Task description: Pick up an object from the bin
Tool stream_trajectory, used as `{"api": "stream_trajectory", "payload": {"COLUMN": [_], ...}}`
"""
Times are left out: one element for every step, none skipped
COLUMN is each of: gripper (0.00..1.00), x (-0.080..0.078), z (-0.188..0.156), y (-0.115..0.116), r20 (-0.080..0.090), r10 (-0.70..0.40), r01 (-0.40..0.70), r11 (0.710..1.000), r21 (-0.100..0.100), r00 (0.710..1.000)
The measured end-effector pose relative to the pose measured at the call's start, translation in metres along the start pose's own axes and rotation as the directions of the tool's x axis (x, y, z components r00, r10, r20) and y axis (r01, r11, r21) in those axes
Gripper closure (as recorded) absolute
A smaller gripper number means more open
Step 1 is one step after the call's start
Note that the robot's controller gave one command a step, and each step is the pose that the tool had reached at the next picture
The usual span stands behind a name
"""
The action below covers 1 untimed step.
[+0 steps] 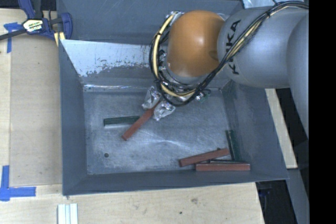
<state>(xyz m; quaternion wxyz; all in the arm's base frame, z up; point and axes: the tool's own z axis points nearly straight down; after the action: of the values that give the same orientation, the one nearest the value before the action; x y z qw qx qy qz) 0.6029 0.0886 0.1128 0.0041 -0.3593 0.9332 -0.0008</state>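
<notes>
From my station I see the pincer (pixel 157 106) low in the grey bin (pixel 71 128), just under the orange wrist cover (pixel 194 44), near the middle of the floor and towards the back wall. Its fingers are drawn narrow onto the upper end of a red-brown stick (pixel 135 128). That end sits between the two metal tips, so I count it as gripped. From there the stick slants down and to the left. Its lower end is close to a dark green stick (pixel 116 122), which lies flat on the floor just beside it. I cannot tell whether the two touch, or whether the lower end rests on the floor or has come clear of it.

The other things lie well apart from this, along the front right of the bin. There are two more red-brown sticks, one slanted (pixel 203 158) and one flat (pixel 223 167) just in front of it, and a second dark green stick (pixel 231 145) runs along the right wall.

I judge the task to be about halfway. The approach and the closing of the pincer look done, with one thing singled out. What is left is the lift itself, raising the stick clear of the floor and out above the rim. The grip is at the very end of the stick, not at its middle, so I expect it may swing or slip as it rises.
</notes>
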Motion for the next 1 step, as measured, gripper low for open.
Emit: {"api": "stream_trajectory", "payload": {"gripper": [1.00], "x": [0.0054], "z": [0.0008], "y": [0.0057], "r20": [-0.005], "r10": [0.006], "r01": [-0.006], "r11": [1.000], "r21": [-0.004], "r00": [1.000]}}
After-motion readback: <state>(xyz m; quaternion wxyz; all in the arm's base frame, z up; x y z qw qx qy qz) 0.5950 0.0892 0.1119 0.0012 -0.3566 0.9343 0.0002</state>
